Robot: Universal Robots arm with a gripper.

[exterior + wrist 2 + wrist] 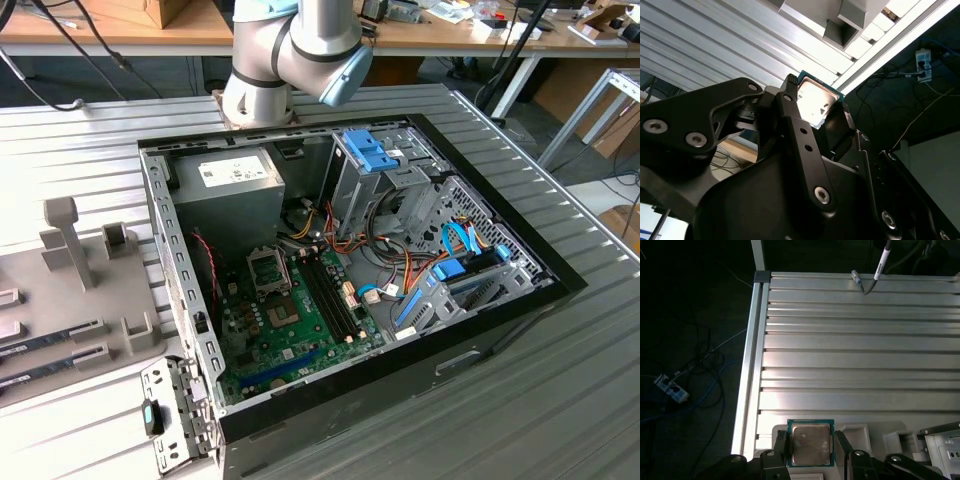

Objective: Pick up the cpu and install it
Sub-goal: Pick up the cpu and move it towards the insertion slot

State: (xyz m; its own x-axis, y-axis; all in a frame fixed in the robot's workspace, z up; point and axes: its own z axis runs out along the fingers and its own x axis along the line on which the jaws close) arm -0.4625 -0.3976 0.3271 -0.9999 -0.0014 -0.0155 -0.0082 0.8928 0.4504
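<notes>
I see the fingers (841, 442) pinching the cpu (811, 443) by two opposite edges, and both wrist views show this grip. The chip sits flat between them, with its silvery top turned toward the wrist and the thin green rim showing around it. Well below the fingers there is a pale moulded holder (860, 432). The chip has already left it. Beyond the fingers the ribbed aluminium counter (865, 340) runs out to its edge.

In the exterior view the open computer case (400, 365) lies on the counter, with the green motherboard (290, 320) and its metal-framed socket (268, 268) inside. I judge these to be well apart from the fingers.

To do this step well, I think the pinch should be only firm enough that the chip does not slip. The pressure should be on the edges alone, and the chip should stay level.
</notes>
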